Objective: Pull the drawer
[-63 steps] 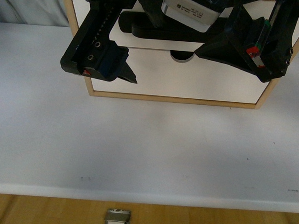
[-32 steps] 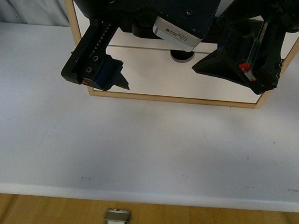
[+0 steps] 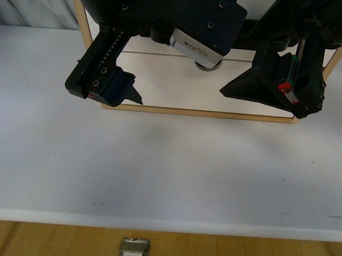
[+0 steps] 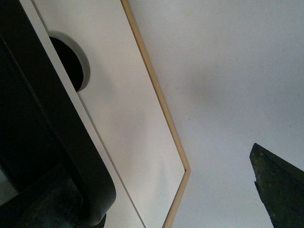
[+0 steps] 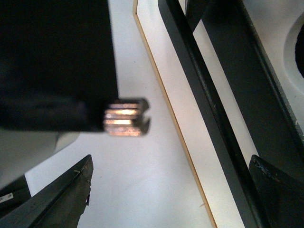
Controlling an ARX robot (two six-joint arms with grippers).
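Observation:
The drawer point(image 3: 178, 83) is the wide white front in the light wood cabinet at the back of the table, with a half-round notch point(image 3: 209, 65) in its top edge. Its black bar handle point(image 5: 204, 95) shows in the wrist views; the arms hide part of it in the front view. My right gripper point(image 5: 171, 164) is open, and the handle runs close beside one finger without being held. My left gripper point(image 4: 156, 194) is open too, beside the handle point(image 4: 47, 118) and the notch point(image 4: 69, 61). Two black fingers point(image 3: 107, 83) hang spread before the drawer front; I cannot tell whose.
The cabinet's wood frame point(image 3: 194, 112) rests on a white table point(image 3: 157, 173). The table's front edge point(image 3: 167, 225) runs low in the front view, with wood floor and a small metal socket point(image 3: 134, 251) below. A silver wrist camera point(image 3: 203, 38) covers the cabinet's upper part.
The arm mass and silver camera have come lower and now cover more of the black handle. The two fingers have shifted down and slightly apart. The drawer front has not moved.

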